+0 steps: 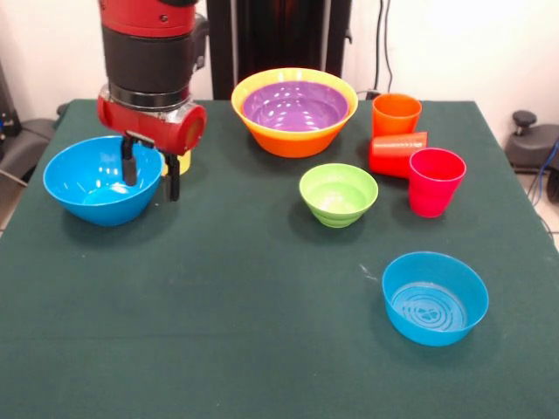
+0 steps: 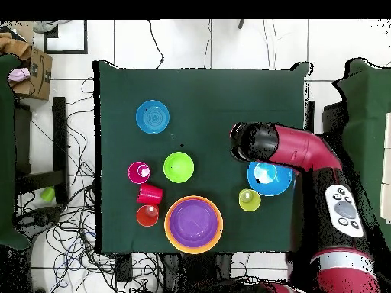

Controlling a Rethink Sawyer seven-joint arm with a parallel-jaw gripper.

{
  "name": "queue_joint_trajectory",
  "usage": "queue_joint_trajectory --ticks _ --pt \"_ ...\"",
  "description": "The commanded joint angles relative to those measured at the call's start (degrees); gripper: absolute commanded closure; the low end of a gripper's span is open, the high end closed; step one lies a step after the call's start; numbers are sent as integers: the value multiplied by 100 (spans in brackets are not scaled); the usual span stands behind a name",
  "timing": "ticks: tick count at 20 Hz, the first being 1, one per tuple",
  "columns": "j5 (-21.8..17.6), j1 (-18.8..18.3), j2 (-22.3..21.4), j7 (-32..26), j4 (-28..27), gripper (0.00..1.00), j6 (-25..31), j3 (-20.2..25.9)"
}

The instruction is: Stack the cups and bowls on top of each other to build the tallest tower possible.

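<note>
- While the arm [image 1: 148,52] comes down at the upper left of the front view, its gripper [image 1: 150,173] hangs with both fingers apart, in the air above and outside the left blue bowl [image 1: 100,182]; they do not touch the wall, and nothing is clamped.
- At top centre of that view sits the yellow-orange bowl [image 1: 294,131] with the purple bowl [image 1: 294,106] nested inside, both mouth-up.
- Low on the right stands the second blue bowl [image 1: 434,298], upright, well apart from everything else.
- Near the middle rests the green bowl [image 1: 338,194], also mouth-up.
- On the right, the cups cluster: the orange cup [image 1: 396,113] and the pink cup [image 1: 436,181] stand upright with long axes vertical, while the red cup [image 1: 397,154] lies on its side between them, long axis running roughly left–right across the frame, touching or nearly touching both.
- Mostly hidden behind the gripper is a yellow cup [image 1: 182,162]; the overhead view shows it [image 2: 249,200] upright just beside the blue bowl.
- Likely risks: a pinch on the thin, glossy rim could slip or tip the bowl on lifting; a finger could knock the yellow cup; the lying cup could roll if bumped.
</note>
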Motion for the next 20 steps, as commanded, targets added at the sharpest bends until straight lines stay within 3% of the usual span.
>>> queue_joint_trajectory --ticks 1,5,9,20 --pt "-732 -371 36 -2946 -208 0 1118 1297" --pt "-788 -459 70 -2954 -58 0 978 1384" --pt "-745 -382 32 -2423 178 0 641 1197" --pt "-832 292 -128 -1036 389 0 191 330"
